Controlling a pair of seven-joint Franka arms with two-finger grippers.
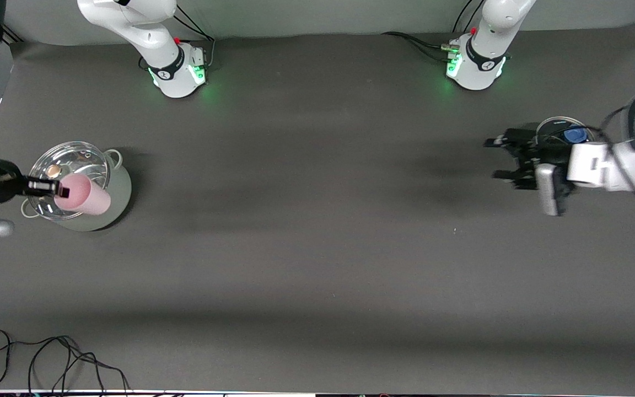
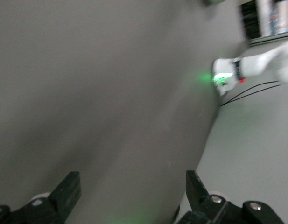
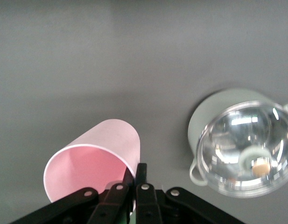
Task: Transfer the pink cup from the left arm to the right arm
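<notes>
Black cable [image 1: 53, 358]: loose coils on the worktop [image 1: 317, 248], at the edge nearest the front camera, toward the right arm's end
Pink cup [image 1: 83, 196]: held in the air, roughly upright over the glass-lidded pot [image 1: 75, 182]; open mouth faces the right wrist camera, rim pinched at one wall
Right hand [image 1: 63, 190]: points nearly straight down; fingers [image 3: 134, 186] clamped together on the pink cup's rim [image 3: 87, 154]
Glass-lidded pot: pale green, two side handles, knobbed lid, standing on the worktop at the right arm's end
Left hand [image 1: 498, 159]: over the worktop at the left arm's end, forearm level, fingers [image 2: 69, 189] spread apart, holding nothing
</notes>
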